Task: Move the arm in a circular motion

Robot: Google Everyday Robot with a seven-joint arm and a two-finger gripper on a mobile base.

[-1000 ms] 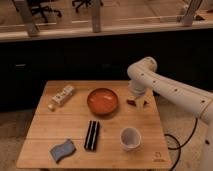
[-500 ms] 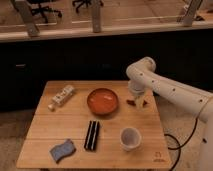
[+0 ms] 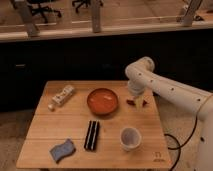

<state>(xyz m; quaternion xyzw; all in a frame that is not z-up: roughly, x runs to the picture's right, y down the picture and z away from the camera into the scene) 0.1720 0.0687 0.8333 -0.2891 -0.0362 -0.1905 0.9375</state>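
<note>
Over the right rear part of the wooden worktop [image 3: 107, 156] reaches the arm [image 3: 167, 90], white and glossy, made of thick rounded segments marked with small dark dots. It enters from the right edge, rises to a bulbous joint above the worktop's back edge, then turns down. At its tip the hand [image 3: 136, 101] hangs low above the wood, just right of an orange-red bowl [image 3: 102, 101]. Whether the hand is spread or closed cannot be told.

Nearer the front, a pale cup [image 3: 130, 138] stands upright, apart from the bowl. To its left a dark, flat bar [image 3: 91, 135] lies lengthwise, and at the front left corner lies a blue sponge [image 3: 62, 150]. A pale bottle-like item [image 3: 63, 94] lies on its side at the rear left. A black cable [image 3: 173, 144] loops beside the worktop's right edge.
</note>
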